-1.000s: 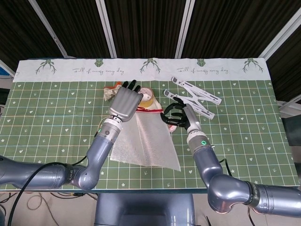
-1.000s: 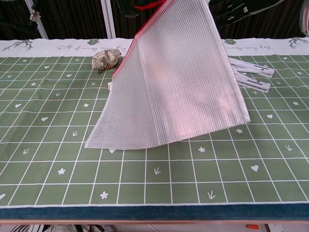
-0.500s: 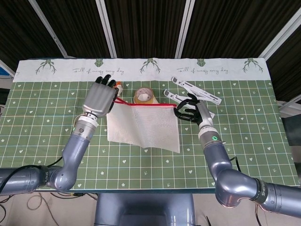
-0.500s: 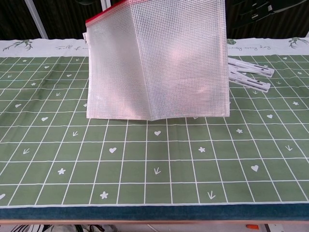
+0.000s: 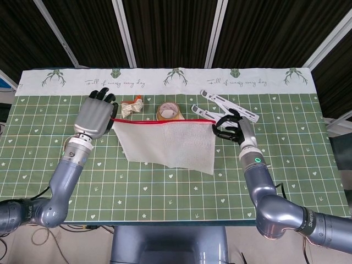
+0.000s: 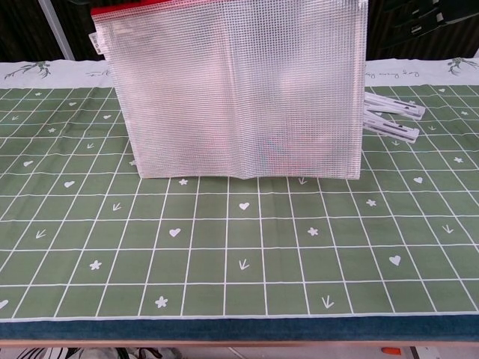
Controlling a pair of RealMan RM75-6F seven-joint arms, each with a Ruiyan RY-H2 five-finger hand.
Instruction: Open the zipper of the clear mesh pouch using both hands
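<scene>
While the left hand point(image 5: 94, 116) grips one top corner of the mesh pouch point(image 5: 170, 144), the right hand point(image 5: 231, 126) pinches the other.

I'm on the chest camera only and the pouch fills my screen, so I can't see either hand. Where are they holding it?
Observer: The left hand grips the red zipper edge at the left end of the mesh pouch.
Operator: And the other one?
Observer: The right hand pinches the pouch's right top corner; the edge looks stretched straight between the two hands.
Operator: Anything hidden behind the pouch?
Observer: Yes, a roll of tape and a small crumpled object lie on the tablecloth behind it.
</scene>
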